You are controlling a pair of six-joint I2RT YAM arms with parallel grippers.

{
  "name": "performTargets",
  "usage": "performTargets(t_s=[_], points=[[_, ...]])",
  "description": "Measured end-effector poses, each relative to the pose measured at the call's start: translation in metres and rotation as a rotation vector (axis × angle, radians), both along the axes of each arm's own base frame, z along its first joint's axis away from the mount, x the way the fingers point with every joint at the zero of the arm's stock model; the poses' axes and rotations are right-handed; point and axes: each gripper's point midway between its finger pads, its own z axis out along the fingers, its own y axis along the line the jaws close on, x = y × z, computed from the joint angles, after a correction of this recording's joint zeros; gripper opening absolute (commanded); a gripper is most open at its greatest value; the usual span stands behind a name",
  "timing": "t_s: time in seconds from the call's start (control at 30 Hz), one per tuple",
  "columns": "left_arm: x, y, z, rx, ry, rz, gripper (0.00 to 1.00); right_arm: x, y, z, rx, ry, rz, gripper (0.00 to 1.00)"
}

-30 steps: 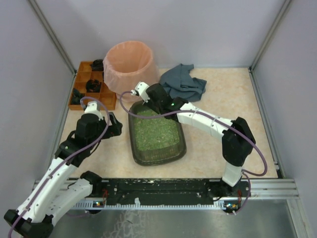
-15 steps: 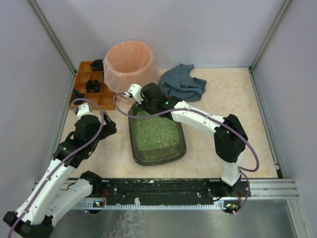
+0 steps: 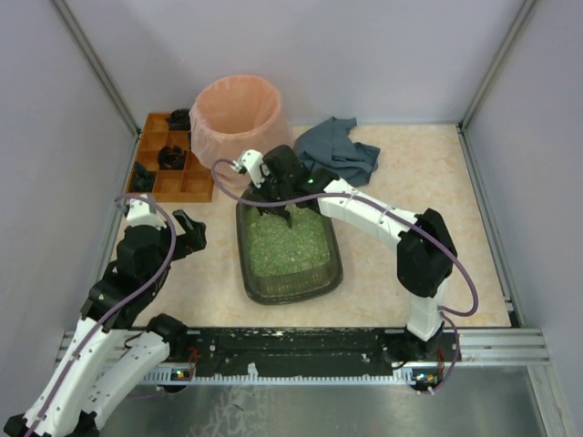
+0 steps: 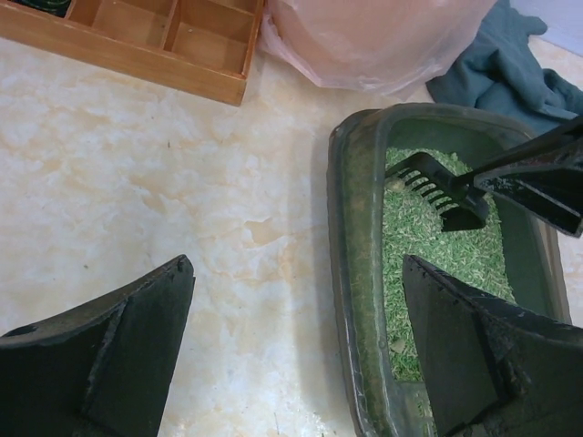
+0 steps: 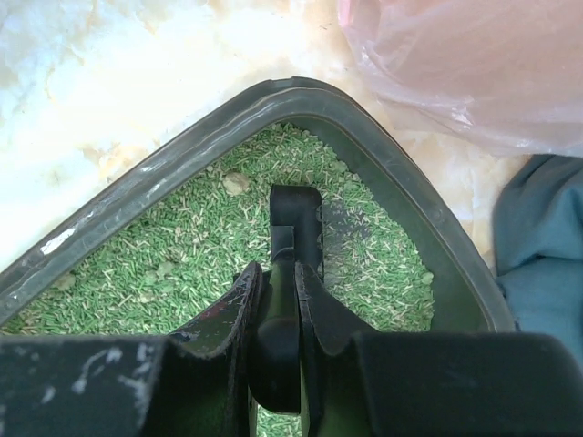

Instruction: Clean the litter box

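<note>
Viewing from above: box (image 3: 291, 293) left of bench (image 3: 410, 209) centre, its far end just beside bin (image 3: 211, 132) near the far edge; tray (image 3: 173, 188) toward the far-left corner, cloth (image 3: 337, 150) right of the bin. Right gripper (image 3: 273, 202) over the box's far end; left gripper (image 3: 191, 229) spread wide and empty near the left edge, apart from the box. From left wrist: fingers (image 4: 118, 346) splayed above the bench, scoop (image 4: 435, 185) head at the litter (image 4: 428, 264) surface. From right wrist: fingers (image 5: 228, 314) pinching the scoop handle, head by the box's far corner.
</note>
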Motion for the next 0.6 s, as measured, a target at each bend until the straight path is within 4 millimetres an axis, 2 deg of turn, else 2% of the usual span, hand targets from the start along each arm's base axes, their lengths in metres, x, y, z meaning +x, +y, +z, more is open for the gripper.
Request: performTargets(t_s=[0.17, 0.3, 0.6], points=[[-0.004, -0.004, 0.002, 0.006, -0.019, -0.044, 1.00, 0.014, -0.013, 0.001, 0.081, 0.101, -0.083, 0.00], [-0.005, -0.009, 0.003, 0.009, -0.027, -0.082, 1.00, 0.035, -0.030, 0.000, 0.174, 0.203, -0.184, 0.00], [-0.004, -0.017, -0.002, 0.020, -0.015, -0.137, 1.00, 0.067, -0.065, -0.023, 0.408, 0.456, -0.353, 0.00]])
